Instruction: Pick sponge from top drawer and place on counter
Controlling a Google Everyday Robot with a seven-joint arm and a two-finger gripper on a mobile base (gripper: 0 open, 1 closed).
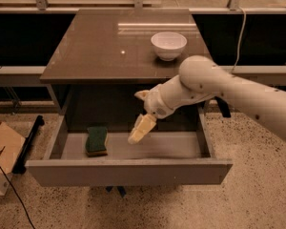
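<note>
The sponge, dark green on top with a yellow base, lies flat at the left of the open top drawer. My gripper hangs over the middle of the drawer, pointing down and to the left. It is to the right of the sponge, apart from it, and holds nothing. The white arm reaches in from the right. The glossy grey-brown counter lies above and behind the drawer.
A white bowl stands on the counter at the back right. A cardboard box and a dark bar are on the speckled floor at the left. A railing runs along the back.
</note>
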